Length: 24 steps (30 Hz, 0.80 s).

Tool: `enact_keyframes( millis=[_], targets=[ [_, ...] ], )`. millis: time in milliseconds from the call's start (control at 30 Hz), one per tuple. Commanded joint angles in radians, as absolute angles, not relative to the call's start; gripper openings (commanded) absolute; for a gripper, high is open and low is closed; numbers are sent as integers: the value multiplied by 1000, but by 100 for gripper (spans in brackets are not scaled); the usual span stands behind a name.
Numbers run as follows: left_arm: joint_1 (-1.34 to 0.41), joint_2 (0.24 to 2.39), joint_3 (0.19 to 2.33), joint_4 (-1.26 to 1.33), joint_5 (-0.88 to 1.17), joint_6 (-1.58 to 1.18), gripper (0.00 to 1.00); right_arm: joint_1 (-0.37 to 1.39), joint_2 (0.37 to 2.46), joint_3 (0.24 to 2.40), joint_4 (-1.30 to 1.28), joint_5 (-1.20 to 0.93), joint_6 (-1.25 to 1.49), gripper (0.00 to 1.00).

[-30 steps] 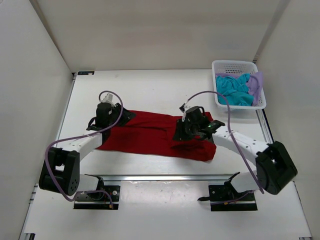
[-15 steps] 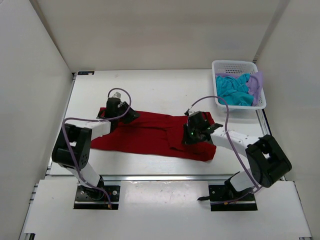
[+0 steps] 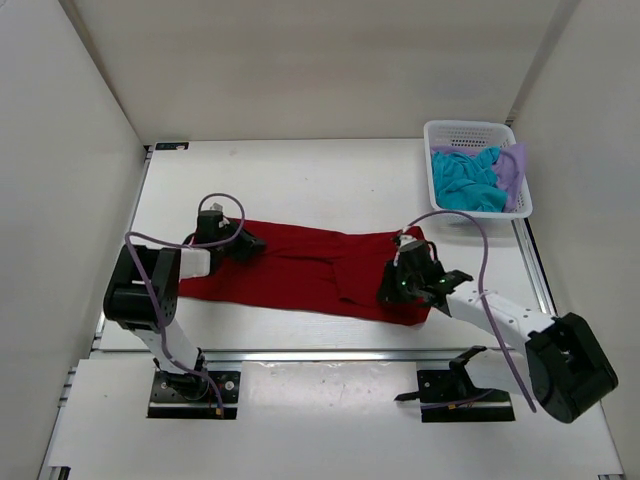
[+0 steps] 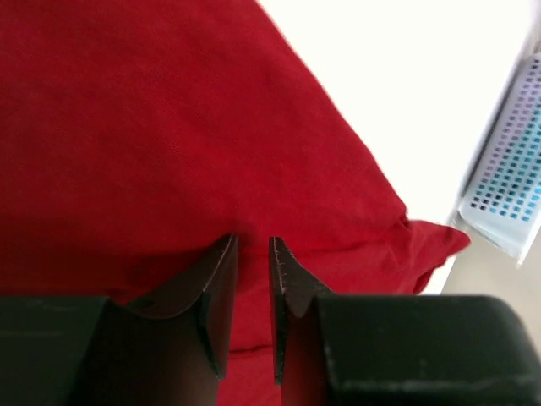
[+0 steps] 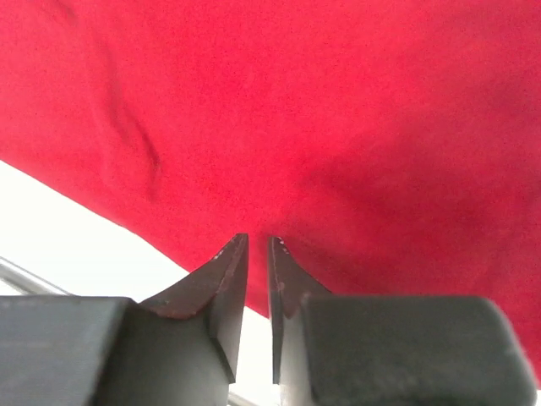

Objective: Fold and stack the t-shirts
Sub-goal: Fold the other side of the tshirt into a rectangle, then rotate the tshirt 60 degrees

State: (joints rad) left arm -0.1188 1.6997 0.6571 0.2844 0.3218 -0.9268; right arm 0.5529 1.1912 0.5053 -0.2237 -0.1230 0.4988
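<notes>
Red t-shirt [image 3: 300,268]: spread lengthwise on bench [image 3: 300,180]. Left end effector [image 4: 254,244] and right end effector [image 5: 251,239]: jaws nearly together over opposite ends (grip on cloth not confirmable). Verify both pinches before lifting; move both ends evenly to keep the fold square.
</notes>
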Motion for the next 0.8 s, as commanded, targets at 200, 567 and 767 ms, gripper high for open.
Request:
enact_keyframes(
  millis=[200,567,767],
  targets=[
    [-262,1471,704,219,288,-850,33,341,1428,696,-7,-172,474,5],
    [-356,1306,698,85,341,-727,37,293,2141,1446,-228,-228,428,0],
    [-351,1266,673,0,327,-686,40,259,2823,2758,-641,-386,428,5]
  ],
)
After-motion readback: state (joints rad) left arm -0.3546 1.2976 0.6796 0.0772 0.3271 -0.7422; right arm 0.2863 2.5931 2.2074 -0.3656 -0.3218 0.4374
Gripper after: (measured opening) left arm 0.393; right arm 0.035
